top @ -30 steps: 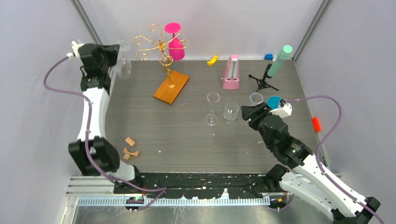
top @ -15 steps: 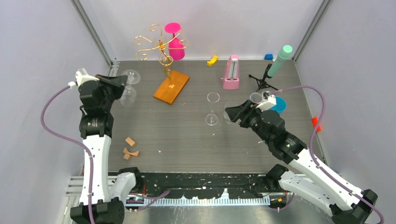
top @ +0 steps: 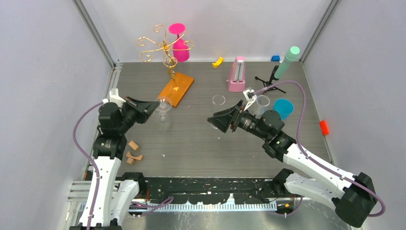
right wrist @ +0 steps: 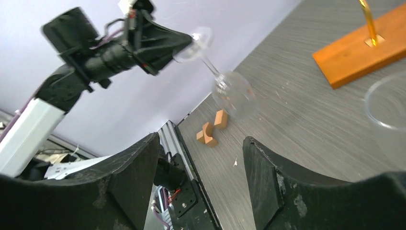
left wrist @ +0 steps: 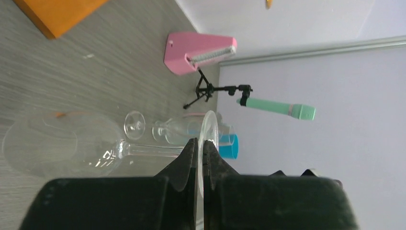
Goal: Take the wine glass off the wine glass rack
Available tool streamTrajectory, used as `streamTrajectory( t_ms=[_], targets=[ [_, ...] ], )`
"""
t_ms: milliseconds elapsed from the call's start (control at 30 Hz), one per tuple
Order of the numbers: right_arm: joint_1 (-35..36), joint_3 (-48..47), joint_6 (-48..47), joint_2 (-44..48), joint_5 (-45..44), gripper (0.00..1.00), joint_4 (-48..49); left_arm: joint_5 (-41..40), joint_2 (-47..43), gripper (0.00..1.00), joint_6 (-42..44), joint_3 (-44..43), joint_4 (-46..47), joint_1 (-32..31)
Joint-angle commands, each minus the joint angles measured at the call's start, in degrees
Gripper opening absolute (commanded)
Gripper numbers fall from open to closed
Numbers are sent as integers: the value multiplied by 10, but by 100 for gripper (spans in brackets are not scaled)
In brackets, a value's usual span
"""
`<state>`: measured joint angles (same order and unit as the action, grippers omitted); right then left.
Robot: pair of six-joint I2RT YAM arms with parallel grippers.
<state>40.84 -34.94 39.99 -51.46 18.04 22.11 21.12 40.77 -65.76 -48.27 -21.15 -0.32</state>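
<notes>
A clear wine glass (top: 165, 106) hangs tilted high above the table, left of the middle and clear of the wine glass rack (top: 164, 47). My left gripper (top: 155, 106) is shut on the glass's round foot (left wrist: 209, 136). The stem (left wrist: 148, 149) and bowl (left wrist: 57, 146) stick out sideways beyond the fingers. The gold wire rack stands at the back on its orange base (top: 175, 89). My right gripper (top: 216, 121) stands open near the middle, facing the held glass (right wrist: 233, 93), with nothing between its fingers (right wrist: 270, 175).
A magenta glass (top: 178, 43) sits among the rack's arms. Another clear wine glass (top: 218, 100), a clear cup (top: 262, 102) and a blue cup (top: 283, 108) stand behind the right gripper. Pink metronome (top: 236, 74) and microphone stand (top: 282, 64) at the back; wooden blocks (top: 133, 151) front left.
The left arm has swung from the back left corner down towards the middle, carrying the glass. The right arm has reached left towards it, and its jaws have opened wider.
</notes>
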Motion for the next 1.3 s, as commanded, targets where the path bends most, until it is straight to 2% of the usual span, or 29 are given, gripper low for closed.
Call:
streamTrajectory(
  t_ms=[0,167,267,400,600,867,967,1133,1267],
  targets=[
    [16,0,-53,-26,38,69,154,88,16,0,-86,40,134,-17],
    [34,-19,-94,-79,44,69,170,137,35,0,-129,49,186,-44],
    [55,-44,-140,-107,65,69,147,161,36,0,-168,59,207,-60],
    [87,-65,-206,-132,52,69,117,203,34,0,-217,75,252,-63],
    [113,-95,-265,-168,40,67,105,216,24,0,-218,99,247,-65],
    [124,-125,-289,-218,25,65,93,237,2,0,-256,117,275,-65],
    [128,-133,-290,-240,19,60,106,241,-10,0,-267,122,273,-65],
    [131,-144,-287,-263,11,44,121,244,-27,0,-272,131,257,-65],
    [133,-154,-282,-269,1,37,127,247,-33,0,-273,133,250,-65]
  ],
)
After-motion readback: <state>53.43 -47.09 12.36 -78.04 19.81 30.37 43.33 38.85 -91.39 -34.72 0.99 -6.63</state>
